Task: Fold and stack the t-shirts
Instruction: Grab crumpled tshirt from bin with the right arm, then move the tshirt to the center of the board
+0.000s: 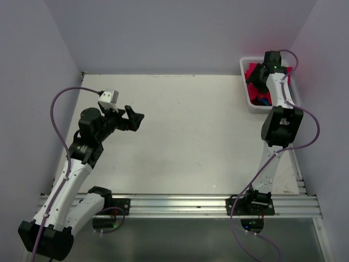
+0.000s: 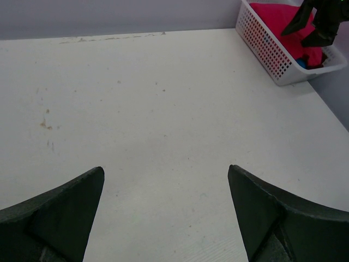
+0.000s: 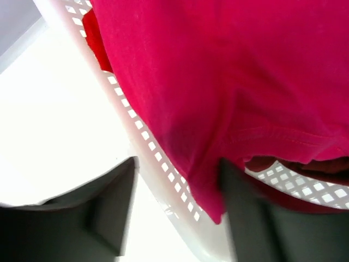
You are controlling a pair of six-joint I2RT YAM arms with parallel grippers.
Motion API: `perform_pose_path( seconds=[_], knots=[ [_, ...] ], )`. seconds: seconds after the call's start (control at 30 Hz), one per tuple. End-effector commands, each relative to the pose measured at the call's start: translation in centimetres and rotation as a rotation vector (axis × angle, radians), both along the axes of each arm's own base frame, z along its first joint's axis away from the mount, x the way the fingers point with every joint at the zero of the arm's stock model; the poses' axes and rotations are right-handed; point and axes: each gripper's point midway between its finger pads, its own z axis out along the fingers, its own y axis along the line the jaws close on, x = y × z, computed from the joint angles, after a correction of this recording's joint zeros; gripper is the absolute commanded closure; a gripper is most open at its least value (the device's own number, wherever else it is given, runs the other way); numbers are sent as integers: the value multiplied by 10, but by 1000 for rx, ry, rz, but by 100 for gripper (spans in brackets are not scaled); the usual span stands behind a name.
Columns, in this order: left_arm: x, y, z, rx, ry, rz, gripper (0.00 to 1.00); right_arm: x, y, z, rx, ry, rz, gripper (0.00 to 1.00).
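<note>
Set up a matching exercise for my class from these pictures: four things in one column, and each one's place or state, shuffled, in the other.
Things:
1. left gripper
2. right gripper
3. basket
4. red t-shirt

Places or states:
A. lies inside the basket
B. open above bare table
C. stands at the table's far right corner
D. down at the basket's rim, beside red cloth

Pairs: 1-B, 2-D, 3-C, 4-A.
</note>
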Motion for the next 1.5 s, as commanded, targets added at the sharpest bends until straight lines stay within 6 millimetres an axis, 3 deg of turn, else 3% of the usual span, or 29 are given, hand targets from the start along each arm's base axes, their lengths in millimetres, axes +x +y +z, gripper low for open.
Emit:
perform_pose_path(
  seconds=[0.0, 0.1, 0.17, 0.3, 0.4, 0.47, 0.53, 0.63, 0.7, 0.73, 0.8, 0.83, 0.87, 0.97, 1.07, 1.1, 1.13, 1.2, 1.27, 1.47],
  knots=[
    [-3, 1, 0, 17, -18, 0, 0, 8, 8, 14, 33, -53, 41, 43],
    [-3, 1, -1, 17, -15, -2, 0, 5, 5, 9, 23, -36, 23, 66],
    [-3, 1, -1, 18, -13, -2, 0, 3, 2, 7, 12, -27, 8, 74],
    [-4, 1, -1, 15, -13, -6, 0, -3, -5, 12, -18, -18, -26, 100],
    [-5, 1, -2, 15, -13, -6, 0, -3, -6, 22, -29, -42, -37, 100],
    [-6, 1, -2, 14, -12, -7, 0, -6, -4, 41, -31, -83, -39, 100],
    [-6, 0, -3, 12, -11, -10, 0, -6, 0, 72, -32, -163, -28, 100],
    [-7, -1, -1, 7, -12, -14, 0, -8, 15, 97, -5, -246, 11, 100],
    [-6, -1, -1, 7, -14, -14, 0, -14, 28, 127, 17, -333, 52, 100],
    [-7, -1, -1, 5, -13, -15, 0, -18, 35, 130, 27, -350, 68, 100],
    [-7, -1, -1, 5, -14, -16, 0, -26, 43, 168, 22, -456, 83, 100],
    [-7, -1, -1, 3, -14, -16, 0, -30, 57, 171, 50, -467, 129, 100],
    [-7, -2, -1, 3, -15, -18, 0, -39, 64, 190, 51, -510, 150, 100],
    [-7, -2, -1, -1, -15, -20, 0, -52, 94, 213, 76, -566, 260, 100],
    [-7, -3, -1, -5, -16, -21, 0, -67, 127, 221, 112, -590, 375, 100],
    [-7, -3, -1, -4, -15, -21, 0, -76, 134, 234, 108, -622, 403, 100],
    [-7, -2, 0, -3, -17, -21, 0, -84, 156, 231, 108, -617, 467, 100],
    [-7, -2, -1, -2, -16, -18, 0, -100, 176, 244, 115, -656, 548, 100],
    [-7, -1, -2, -1, -13, -14, 0, -114, 203, 243, 155, -664, 647, 100],
    [-5, -1, -3, -1, -11, -9, 0, -150, 256, 246, 256, -677, 869, 100]
  ],
)
